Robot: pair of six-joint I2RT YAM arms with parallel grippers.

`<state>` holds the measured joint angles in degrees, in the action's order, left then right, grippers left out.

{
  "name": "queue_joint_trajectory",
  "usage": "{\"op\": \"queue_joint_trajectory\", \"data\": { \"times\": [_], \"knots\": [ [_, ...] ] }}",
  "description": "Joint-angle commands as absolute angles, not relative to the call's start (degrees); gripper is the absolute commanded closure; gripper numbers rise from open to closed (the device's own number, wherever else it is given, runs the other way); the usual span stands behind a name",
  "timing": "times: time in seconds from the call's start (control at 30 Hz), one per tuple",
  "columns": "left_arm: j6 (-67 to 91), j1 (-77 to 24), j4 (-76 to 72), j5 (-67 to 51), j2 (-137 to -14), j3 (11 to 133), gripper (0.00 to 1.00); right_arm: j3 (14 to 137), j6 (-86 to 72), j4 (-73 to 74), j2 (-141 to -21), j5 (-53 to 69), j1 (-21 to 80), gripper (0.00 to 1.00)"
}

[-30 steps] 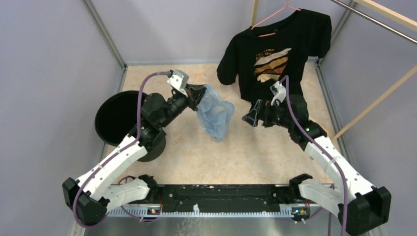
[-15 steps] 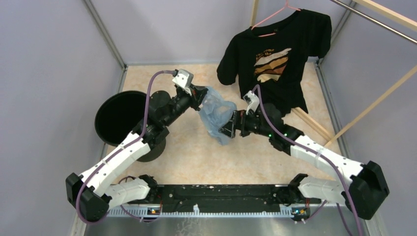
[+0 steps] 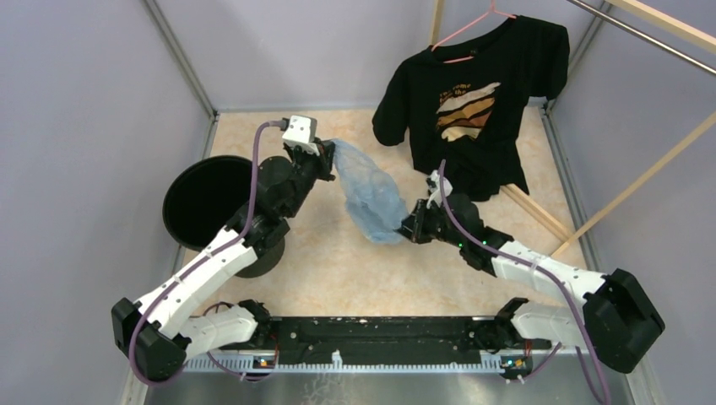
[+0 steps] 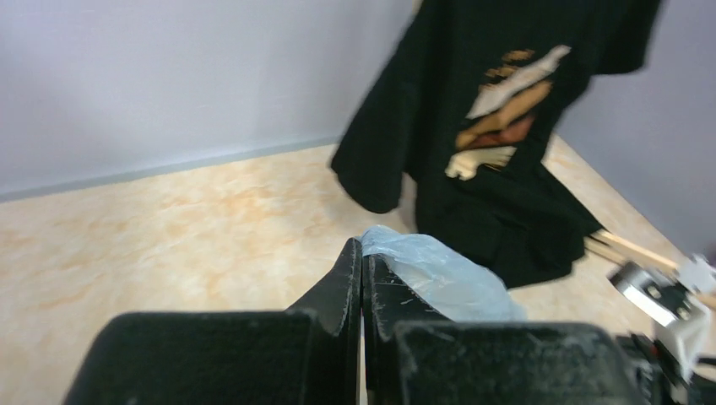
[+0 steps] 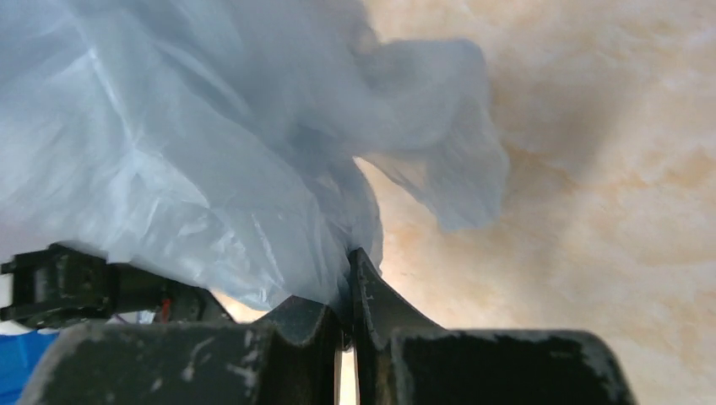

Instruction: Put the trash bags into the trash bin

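The pale-blue trash bag (image 3: pixel 368 192) hangs stretched between my two grippers above the floor. My left gripper (image 3: pixel 328 156) is shut on its upper end, the film bunched at the fingertips (image 4: pixel 361 249) in the left wrist view. My right gripper (image 3: pixel 407 228) is shut on its lower end, and the wrinkly bag (image 5: pixel 211 143) fills the right wrist view above the jaws (image 5: pixel 350 270). The round black trash bin (image 3: pixel 207 207) stands open at the left, partly covered by my left arm.
A black printed T-shirt (image 3: pixel 477 93) hangs on a pink hanger at the back right, its hem close to my right arm. A wooden rack (image 3: pixel 650 173) stands on the right. Grey walls close in the beige floor (image 3: pixel 355 270).
My right gripper has moved left to the bag's lower end and shut on it. The left gripper drew back toward the bin, pulling the bag out long.
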<state>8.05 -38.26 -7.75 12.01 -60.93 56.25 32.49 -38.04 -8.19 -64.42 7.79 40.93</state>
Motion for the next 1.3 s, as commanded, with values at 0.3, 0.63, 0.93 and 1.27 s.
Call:
{"op": "queue_joint_trajectory", "data": {
  "times": [0.3,0.63,0.93,1.27],
  "knots": [
    [4.7,-38.1,-9.1,19.5,-57.7,59.0,1.0,36.5,-34.7,-13.7,-81.0,45.4,22.9,0.95],
    [1.7,-38.1,-12.1,8.7,-54.0,57.1,1.0,56.4,-26.9,2.1,-89.5,36.4,22.9,0.7],
    [11.5,-38.1,-8.1,5.8,-63.2,59.6,1.0,55.2,-25.4,9.5,-87.5,24.7,22.9,0.23],
    [16.3,-38.1,-0.6,11.0,-69.3,63.0,1.0,47.1,-22.8,12.8,-75.3,25.7,23.0,0.14]
  ]
}}
